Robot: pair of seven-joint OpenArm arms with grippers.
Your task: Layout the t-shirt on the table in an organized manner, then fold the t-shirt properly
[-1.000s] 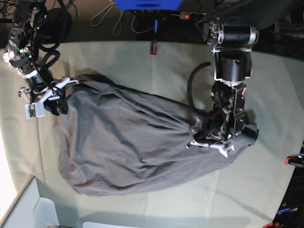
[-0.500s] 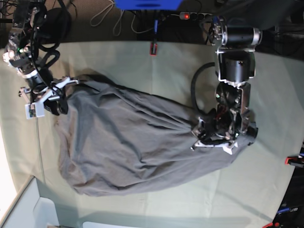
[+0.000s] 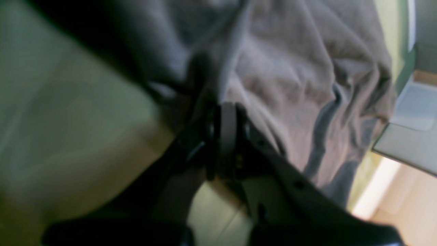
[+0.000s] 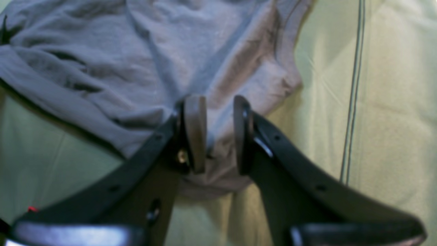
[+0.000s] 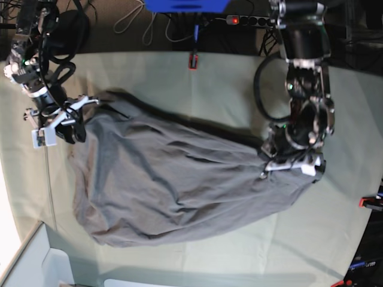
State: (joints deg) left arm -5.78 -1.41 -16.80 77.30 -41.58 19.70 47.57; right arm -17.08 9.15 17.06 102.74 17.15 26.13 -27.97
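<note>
The dark grey t-shirt (image 5: 179, 179) lies bunched and creased across the table (image 5: 179, 78), stretched from left to right. My left gripper (image 5: 291, 168) is at its right end. In the left wrist view this gripper (image 3: 223, 133) has its fingers pressed together on a fold of the t-shirt (image 3: 307, 85). My right gripper (image 5: 64, 122) is at the shirt's upper left corner. In the right wrist view the gap between this gripper's (image 4: 218, 136) pads is empty, and the t-shirt lies on the table (image 4: 392, 102) beyond them.
A white box (image 5: 36, 263) stands off the table's front left corner. Red clamps sit at the back edge (image 5: 193, 61) and the right edge (image 5: 371, 202). Cables and a power strip (image 5: 239, 21) lie behind the table.
My left gripper has shut on the shirt's right end and risen a little. The left arm has swung toward the back. The right arm has stayed still.
</note>
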